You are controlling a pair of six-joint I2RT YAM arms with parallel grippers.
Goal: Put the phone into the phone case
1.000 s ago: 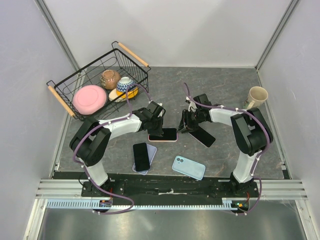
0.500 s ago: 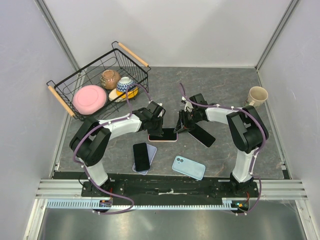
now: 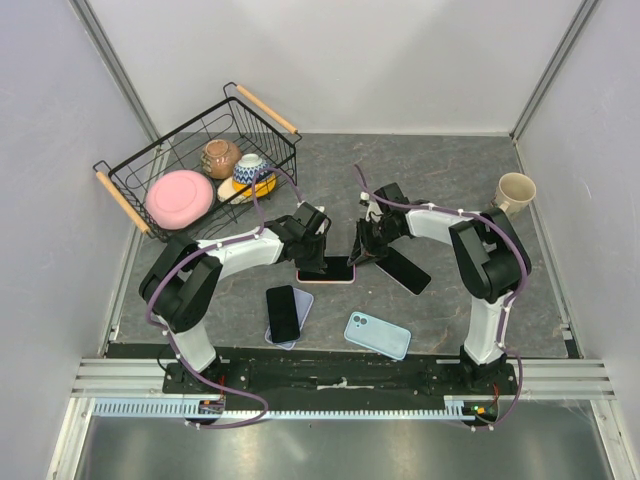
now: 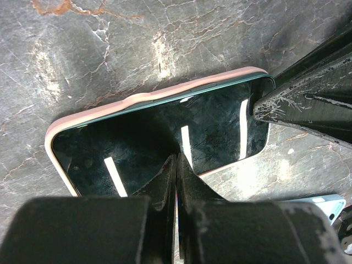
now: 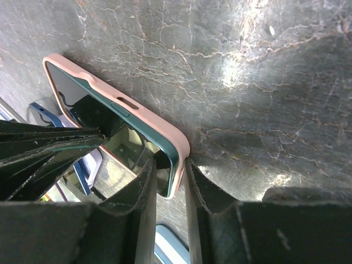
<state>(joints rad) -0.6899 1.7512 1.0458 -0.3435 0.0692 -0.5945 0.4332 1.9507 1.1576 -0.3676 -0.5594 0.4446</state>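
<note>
Mid-surface, the phone [image 4: 165, 137] lies in the pink case [image 5: 159, 127], half hidden from above by the arms; wrist views show the left gripper [image 4: 176, 160] jaws pressed together on its screen, the right gripper [image 5: 168, 165] jaws pinching the case's rim, a black phone [image 3: 410, 272] just beside.

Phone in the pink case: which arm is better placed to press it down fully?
Left, probably. The left hand is shut, tips on the phone screen, so it can press straight down. The right hand grips the pink case rim at one corner, only steadying it.
</note>
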